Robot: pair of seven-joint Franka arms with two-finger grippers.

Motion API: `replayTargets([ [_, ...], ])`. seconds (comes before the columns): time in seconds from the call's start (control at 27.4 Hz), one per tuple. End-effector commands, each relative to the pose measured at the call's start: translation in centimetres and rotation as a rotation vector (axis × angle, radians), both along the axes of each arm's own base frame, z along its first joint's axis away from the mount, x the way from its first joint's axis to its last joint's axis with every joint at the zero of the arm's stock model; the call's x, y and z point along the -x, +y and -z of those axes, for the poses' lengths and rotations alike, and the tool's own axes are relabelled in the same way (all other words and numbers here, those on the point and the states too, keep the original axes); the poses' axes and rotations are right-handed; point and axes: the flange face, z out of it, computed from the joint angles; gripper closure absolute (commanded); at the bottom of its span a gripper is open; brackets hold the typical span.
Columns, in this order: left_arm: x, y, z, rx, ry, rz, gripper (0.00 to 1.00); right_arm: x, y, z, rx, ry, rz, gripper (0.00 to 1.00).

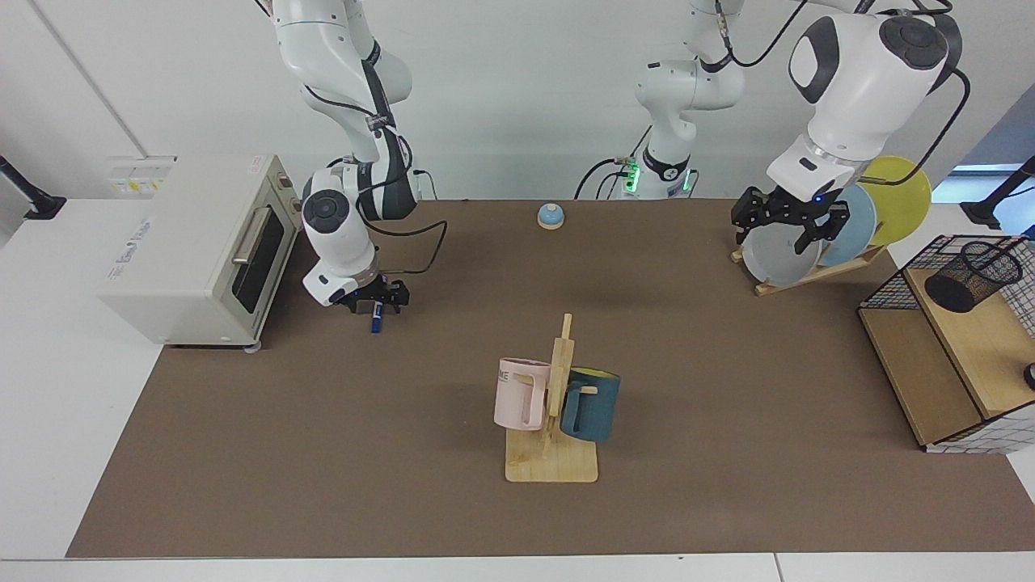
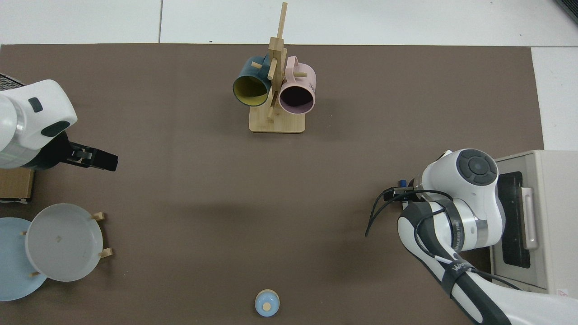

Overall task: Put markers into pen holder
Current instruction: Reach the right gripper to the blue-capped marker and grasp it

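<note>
The slim white marker with a dark blue cap (image 1: 375,322) lies near the counter's toaster-side edge, under the right claw (image 1: 373,301); its fingers are open, not gripping. The left claw (image 1: 788,225) hangs spread, holding nothing, before the plates. The black wire-mesh pen holder (image 1: 973,276) lies tipped at the far end.

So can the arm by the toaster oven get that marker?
Probably yes: the right pincer is down over the white, blue-capped marker on the mat, nothing between them.

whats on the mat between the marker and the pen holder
In the facing view, the wooden mug rack with its pink mug and teal mug stands roughly between the marker and the pen holder; so does the plate rack.
</note>
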Motion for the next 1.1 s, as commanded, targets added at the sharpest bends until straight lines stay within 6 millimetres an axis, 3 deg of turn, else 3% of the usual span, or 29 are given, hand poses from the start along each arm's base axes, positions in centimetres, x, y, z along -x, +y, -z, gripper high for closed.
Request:
replayTargets([
  [0.0,1.4,-0.4,0.0,0.001,0.019,0.07,0.0,0.1,-0.2,0.6,-0.008,-0.017,0.024,0.04],
  [0.4,1.1,-1.1,0.0,0.011,-0.017,0.356,0.0,0.1,0.1,0.4,-0.006,-0.002,0.015,0.75],
  [0.51,1.0,-1.1,0.0,0.013,-0.029,0.424,0.0,0.2,0.0,0.2,-0.005,0.012,0.013,1.0],
  [0.77,0.9,-1.3,0.1,0.015,-0.035,0.562,0.0,-0.6,0.1,-1.0,-0.006,0.005,0.035,1.0],
  [0.91,0.8,-1.9,-0.1,0.019,-0.054,0.683,0.0,-1.7,1.0,-3.2,0.009,0.016,0.138,1.0],
  [1.06,0.8,-2.4,-0.1,0.021,-0.064,0.809,0.0,-2.4,4.8,-5.7,-0.016,0.041,0.34,1.0],
])
